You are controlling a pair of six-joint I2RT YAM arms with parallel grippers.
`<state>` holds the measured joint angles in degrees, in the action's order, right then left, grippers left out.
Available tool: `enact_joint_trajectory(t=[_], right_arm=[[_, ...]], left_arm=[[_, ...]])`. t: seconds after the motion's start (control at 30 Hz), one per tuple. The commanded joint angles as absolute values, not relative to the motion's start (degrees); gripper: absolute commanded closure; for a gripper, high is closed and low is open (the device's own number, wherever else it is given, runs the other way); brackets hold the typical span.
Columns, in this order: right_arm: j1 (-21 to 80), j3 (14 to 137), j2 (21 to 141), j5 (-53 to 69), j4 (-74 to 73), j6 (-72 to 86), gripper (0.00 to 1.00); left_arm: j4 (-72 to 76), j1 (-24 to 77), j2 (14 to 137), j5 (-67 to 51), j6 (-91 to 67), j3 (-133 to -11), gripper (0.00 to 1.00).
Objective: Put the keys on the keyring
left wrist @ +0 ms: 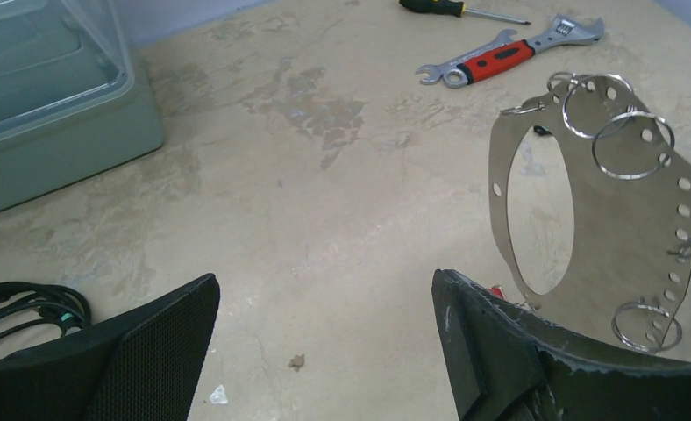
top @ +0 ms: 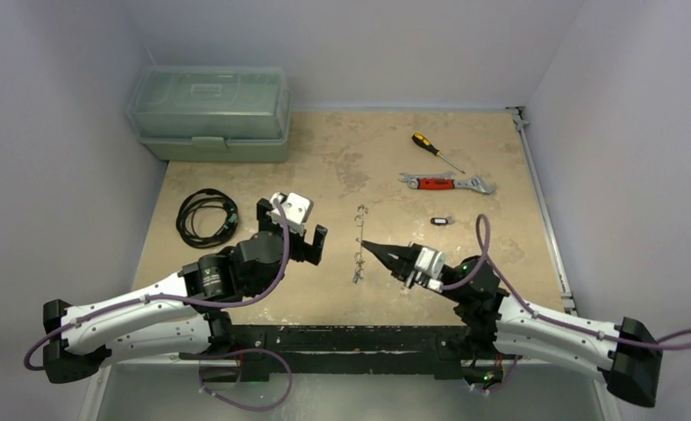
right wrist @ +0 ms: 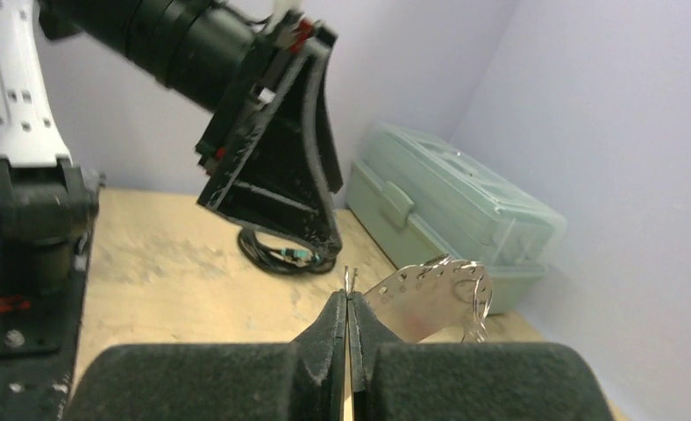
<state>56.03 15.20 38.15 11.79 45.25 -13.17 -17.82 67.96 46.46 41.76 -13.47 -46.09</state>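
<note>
My right gripper (right wrist: 348,307) is pinched shut on the edge of the keyring (left wrist: 623,237). It holds the flat silvery loop upright above the middle of the table (top: 342,167), edge-on to the overhead view. My left gripper (left wrist: 324,289) hangs just left of the loop, jaws wide and empty. The only one of the keys (top: 442,221) I can pick out is a small black-tagged piece lying on the table right of the keyring, near the wrench (top: 447,182). The others I cannot place for certain.

I judge the step in hand to be passing or turning the keyring between the two grippers. To do it well, I'd hold the right arm steady so the loop doesn't swing. I'd bring the left gripper in square on the loop's free edge, since the loop is thin and flat.

The table is a mottled beige slab, worn in patches and boxed in by pale lilac walls. A pale green toolbox (top: 210,114) sits at the far left, a coiled black cable (top: 206,215) lies at the left, and a screwdriver (top: 436,151) lies at the back, just right of centre.
</note>
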Motion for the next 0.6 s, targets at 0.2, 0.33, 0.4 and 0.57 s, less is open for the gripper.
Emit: enact_joint_trajectory(t=[0.2,0.33,0.4,0.57], right_arm=[[69.96,15.17,43.28,-10.75,52.1,-32.27,1.0],[70.04,16.5,43.46,-13.25,51.1,-30.34,1.0],[70.01,17.49,43.51,-16.42,49.91,-29.69,1.0],[69.97,19.6,43.27,-22.11,48.25,-27.67,1.0]], left_arm=[[-18.42,68.03,42.45,43.35,-11.99,-45.57,0.14],[-18.5,68.03,41.49,43.61,-13.16,-44.58,0.15],[-18.4,68.03,41.72,43.96,-13.72,-44.26,0.15],[-16.1,68.03,43.59,43.95,-14.0,-43.45,0.14]])
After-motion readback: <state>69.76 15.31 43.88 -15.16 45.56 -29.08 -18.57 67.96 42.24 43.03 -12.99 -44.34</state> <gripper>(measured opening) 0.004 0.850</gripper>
